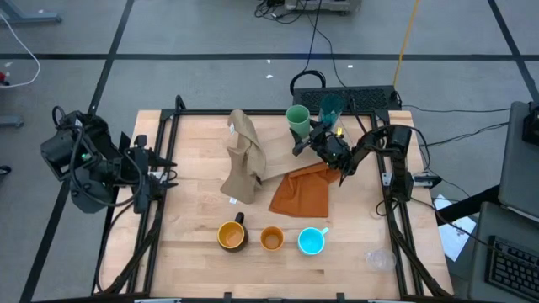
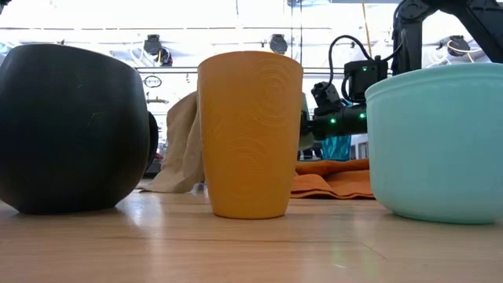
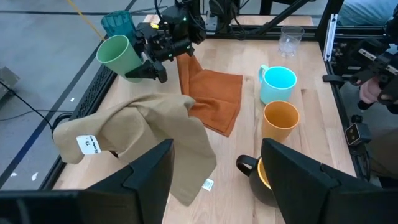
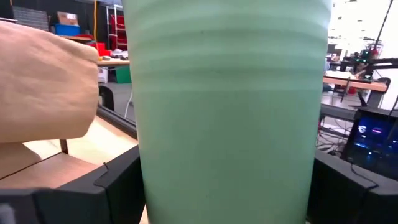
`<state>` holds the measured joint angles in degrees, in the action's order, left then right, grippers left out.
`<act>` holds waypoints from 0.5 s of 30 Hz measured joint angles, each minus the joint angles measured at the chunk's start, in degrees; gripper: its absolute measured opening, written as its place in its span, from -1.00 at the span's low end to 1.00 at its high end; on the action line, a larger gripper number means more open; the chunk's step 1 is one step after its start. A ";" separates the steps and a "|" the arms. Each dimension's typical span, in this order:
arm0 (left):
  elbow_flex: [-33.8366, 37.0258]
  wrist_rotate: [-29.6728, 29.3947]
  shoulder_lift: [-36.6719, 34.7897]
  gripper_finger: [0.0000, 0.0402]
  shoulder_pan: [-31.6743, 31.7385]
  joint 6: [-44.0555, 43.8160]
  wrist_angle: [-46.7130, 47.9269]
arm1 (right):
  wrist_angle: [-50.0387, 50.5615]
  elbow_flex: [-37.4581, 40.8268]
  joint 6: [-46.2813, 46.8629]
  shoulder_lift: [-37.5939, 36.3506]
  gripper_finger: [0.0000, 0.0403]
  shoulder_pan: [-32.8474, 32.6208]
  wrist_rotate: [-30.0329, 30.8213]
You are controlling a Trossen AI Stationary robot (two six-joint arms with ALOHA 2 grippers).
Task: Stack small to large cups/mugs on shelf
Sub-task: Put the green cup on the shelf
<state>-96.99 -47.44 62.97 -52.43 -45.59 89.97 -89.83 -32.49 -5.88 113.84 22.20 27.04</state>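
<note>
Along the near edge of the table stand three vessels in a row: the yellow mug with dark handle, the small orange cup and the bright cyan mug, each just beside the next but apart. The tiny clear glass sits off toward the right near corner. Further in lies the orange cloth, and beside it the tan cloth is draped in a heap, both partly covering the shelf, of which only a strip of pale panel shows between them.

At the far edge, the right gripper holds the light green cup: the right wrist view shows the cup filling the gap between both fingers, gripped around its wall and upright. The tall teal tumbler stands just beside it, at the back rail.

The left gripper waits at the left side of the table, fingers spread and empty.

The step in hand appears to be carrying the green cup to its place. To do it well, the arm should probably keep the cup level, set it down beside the teal tumbler, and let go. Since the cloths cover much of the shelf, the cup should be lowered onto bare, flat wood, not onto a fold where it could tip.
</note>
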 joint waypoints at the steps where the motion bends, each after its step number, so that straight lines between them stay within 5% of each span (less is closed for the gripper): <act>1: 0.00 0.00 0.06 0.20 0.01 0.00 -0.03 | -0.01 0.00 0.24 0.00 0.57 0.02 -0.02; 15: 0.00 0.02 0.76 0.20 0.00 -0.68 -0.02 | 3.42 0.14 2.29 0.29 0.57 0.66 0.17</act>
<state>-96.99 -47.43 63.73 -52.44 -46.28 89.95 -86.41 -32.35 -3.59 114.13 22.85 27.21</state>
